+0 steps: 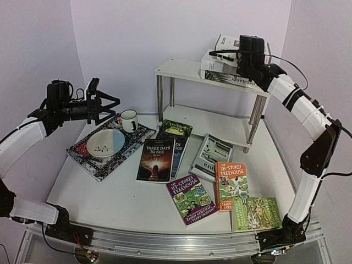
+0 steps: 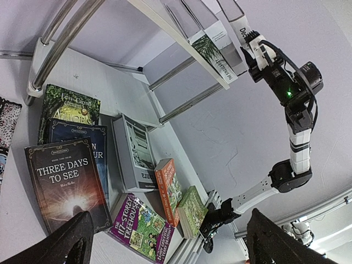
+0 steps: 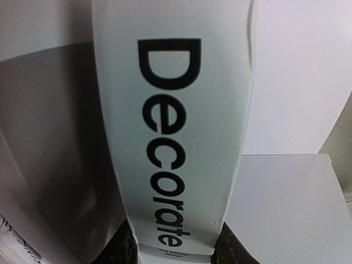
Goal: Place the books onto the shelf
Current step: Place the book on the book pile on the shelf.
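The white shelf (image 1: pixel 181 69) stands at the back of the table on chrome legs. On its top board lies a small stack of books (image 1: pixel 220 75). My right gripper (image 1: pixel 245 55) (image 3: pixel 175 247) is shut on the spine of a white "Decorate" book (image 1: pixel 225 43) (image 3: pixel 170 110) above that stack. Loose books lie flat on the table: "Three Days to See" (image 1: pixel 157 159), a purple Treehouse (image 1: pixel 191 198), an orange one (image 1: pixel 231 184), a green one (image 1: pixel 254 213) and a grey one (image 1: pixel 212 155). At the left my left gripper (image 1: pixel 113 104) (image 2: pixel 170 247) hangs open in the air, holding nothing.
A patterned mat (image 1: pixel 88 159) with a plate (image 1: pixel 107 143) and a white mug (image 1: pixel 129 120) lies under the left gripper. The shelf's lower board (image 1: pixel 214 124) is bare. Purple walls close in behind and at both sides.
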Controlling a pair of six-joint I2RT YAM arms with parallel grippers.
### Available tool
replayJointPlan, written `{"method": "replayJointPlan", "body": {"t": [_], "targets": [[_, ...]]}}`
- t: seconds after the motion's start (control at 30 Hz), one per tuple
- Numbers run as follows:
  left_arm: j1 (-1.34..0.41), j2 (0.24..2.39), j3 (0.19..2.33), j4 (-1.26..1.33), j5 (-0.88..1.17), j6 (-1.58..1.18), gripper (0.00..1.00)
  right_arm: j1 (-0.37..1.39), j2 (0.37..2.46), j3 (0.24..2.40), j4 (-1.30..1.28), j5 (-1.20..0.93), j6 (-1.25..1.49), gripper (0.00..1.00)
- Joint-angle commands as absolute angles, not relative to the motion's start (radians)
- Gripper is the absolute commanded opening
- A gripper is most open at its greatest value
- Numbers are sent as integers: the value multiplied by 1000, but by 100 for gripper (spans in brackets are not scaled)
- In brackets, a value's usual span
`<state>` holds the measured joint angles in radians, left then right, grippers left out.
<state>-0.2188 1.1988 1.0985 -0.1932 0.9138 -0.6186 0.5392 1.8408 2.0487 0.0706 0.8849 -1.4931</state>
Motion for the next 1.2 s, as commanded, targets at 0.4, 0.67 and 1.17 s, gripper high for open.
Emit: {"method": "replayJointPlan", "body": {"t": [0.4, 0.67, 1.17], "targets": [[-217, 1218, 1094, -186, 935, -609, 98, 540, 1778, 2015, 95, 920, -1407, 4], [-218, 1227, 1096, -187, 936, -613, 98, 540, 1761, 1992, 88, 917, -1398, 5], [-217, 1238, 1101, -187, 941, -620, 98, 541, 1728, 1959, 73, 888, -1375, 7]]}}
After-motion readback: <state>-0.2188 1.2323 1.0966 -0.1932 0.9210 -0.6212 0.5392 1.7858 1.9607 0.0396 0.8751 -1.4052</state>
